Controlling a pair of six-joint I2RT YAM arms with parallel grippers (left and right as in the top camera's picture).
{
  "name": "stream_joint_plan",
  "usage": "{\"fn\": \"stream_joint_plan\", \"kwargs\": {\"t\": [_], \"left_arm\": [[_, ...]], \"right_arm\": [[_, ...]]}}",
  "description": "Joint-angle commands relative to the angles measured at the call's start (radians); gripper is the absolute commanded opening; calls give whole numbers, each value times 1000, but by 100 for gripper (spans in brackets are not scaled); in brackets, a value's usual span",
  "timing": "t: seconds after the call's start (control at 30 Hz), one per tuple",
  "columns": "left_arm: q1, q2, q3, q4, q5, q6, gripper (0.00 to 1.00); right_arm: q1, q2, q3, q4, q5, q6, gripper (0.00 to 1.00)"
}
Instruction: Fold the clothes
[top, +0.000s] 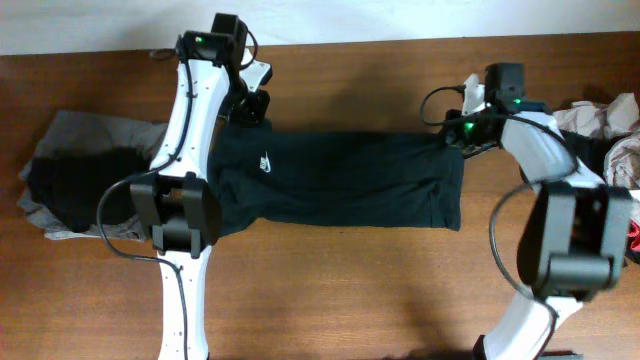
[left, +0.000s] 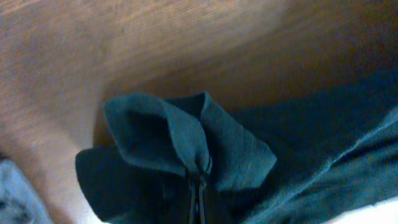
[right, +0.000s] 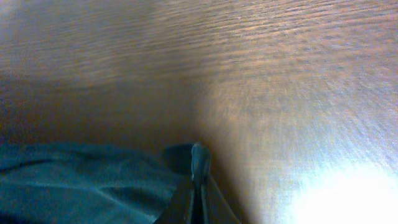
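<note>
— Overhead?
— The T-shirt is laid across the table, its nine-o'clock end hidden by an arm.
— Wrists?
— At six o'clock its cloth is pinched by the left gripper; likewise by the right gripper, blurred.

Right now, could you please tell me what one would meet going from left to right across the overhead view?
A heap of grey and black clothes → left claw → black T-shirt → right claw → heap of pale clothes at the right edge.
</note>
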Motion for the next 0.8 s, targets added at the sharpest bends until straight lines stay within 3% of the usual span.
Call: {"fn": "stream_joint_plan", "kwargs": {"t": [0.0, 0.13, 0.43, 0.63, 0.77], "left_arm": [[3, -2, 79, -97, -8, -6, 0], [2, -2, 88, -203, -7, -9, 0], [-8, -42, 81, -204, -12, -35, 0], [-27, -245, 23, -204, -72, -36, 0], [-43, -431, -138, -176, -119, -71, 0]], "right_arm": [[-1, -93, 8, -84, -13, -14, 4], [0, -142, 8, -200, -13, -14, 4], [0, -168, 8, -331, -13, -14, 4], [0, -168, 8, -329, -13, -14, 4], [0, -168, 8, -329, -13, -14, 4]]}}
